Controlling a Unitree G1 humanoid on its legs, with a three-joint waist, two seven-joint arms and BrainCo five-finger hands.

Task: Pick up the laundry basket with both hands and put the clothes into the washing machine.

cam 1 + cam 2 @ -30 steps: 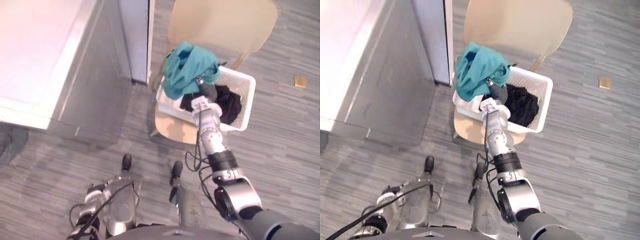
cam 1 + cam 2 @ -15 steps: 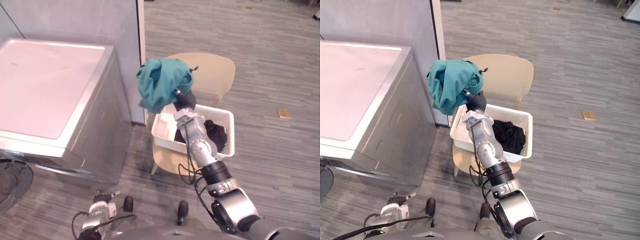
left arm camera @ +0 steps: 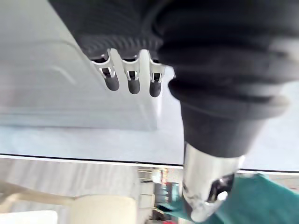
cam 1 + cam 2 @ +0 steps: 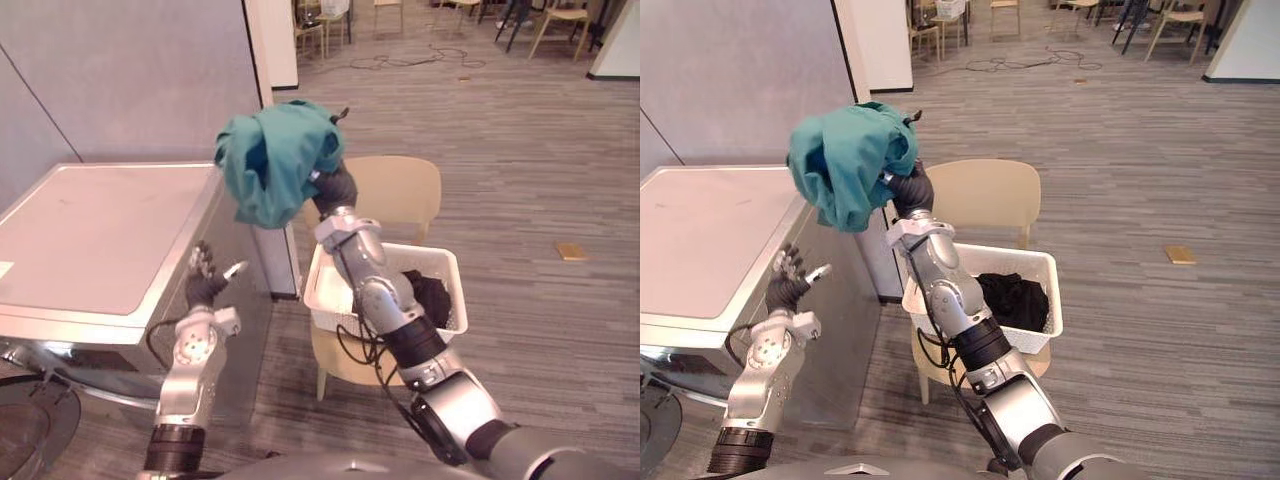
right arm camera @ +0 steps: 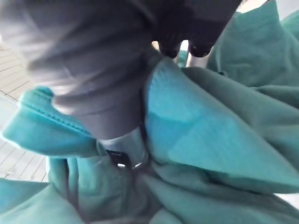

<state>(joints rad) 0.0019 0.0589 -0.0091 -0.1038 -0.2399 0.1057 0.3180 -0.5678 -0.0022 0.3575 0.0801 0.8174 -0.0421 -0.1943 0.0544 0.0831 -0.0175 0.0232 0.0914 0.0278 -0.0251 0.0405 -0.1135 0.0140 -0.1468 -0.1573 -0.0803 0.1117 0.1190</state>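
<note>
Right hand [image 4: 335,188]: fingers mostly buried in the teal garment [image 4: 275,160]. From the wrist, the thumb presses into the cloth and dark fingertips hook over a fold, so the hand is closed round the garment. How much cloth sits inside the grip is hidden by the bundle itself. The garment hangs in a bunched lump, clear of everything, above the near back corner of the washing machine [image 4: 100,240].

Right arm: stretched up and forward from the lower right, rising over the laundry basket [image 4: 322,285] to the height of the machine's top and beyond.

Left hand [image 4: 203,285]: raised against the side of the washing machine, just off its panel, fingers straight and fanned, thumb apart, holding nothing. Whether it touches the panel I cannot tell.

Washing machine: pale flat top, grey sides. Its opening is out of sight. A dark rounded shape [image 4: 30,420] at its foot is cut off by the edge; it is the door, swung open.

Laundry basket: white, beside the machine, resting on the seat of a tan chair [image 4: 395,190]; the arm covers part of it. Black clothes [image 4: 430,295] lie in it, on the side far from the machine.

Grey partition [image 4: 130,80] stands behind the machine. A small tan object [image 4: 572,251] lies on the floor, well away from the machine.
</note>
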